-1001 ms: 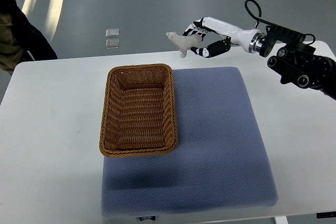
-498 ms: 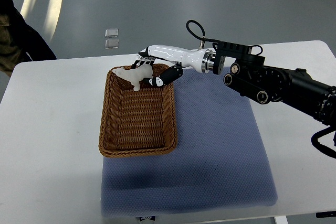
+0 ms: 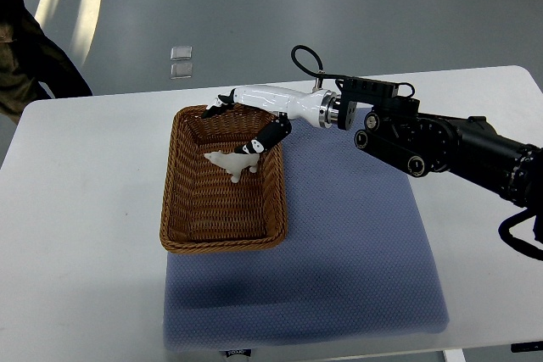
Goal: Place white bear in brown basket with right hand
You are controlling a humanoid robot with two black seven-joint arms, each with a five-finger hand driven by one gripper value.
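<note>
The right hand [image 3: 246,116] reached in from the right and hung over the far end of the basket [image 3: 222,180], its fingers [image 3: 265,136] spread and gripping nothing. The bear [image 3: 231,162] lay inside the basket, just below the lowest fingertip; whether that fingertip touched it could not be told. The bear sat in the far half of the basket, nearer the right wall, with one limb pointing toward the near end. Nothing else was seen in the basket.

The basket was brown wicker, rectangular, upright. It rested on the left part of a blue mat [image 3: 348,235], its left side along the mat's left edge. A small dark tag [image 3: 238,351] showed at the mat's near edge, well apart from the basket; its print was too small to read. Beyond the basket's far end, on the floor, lay two small pale squares [image 3: 181,61].
</note>
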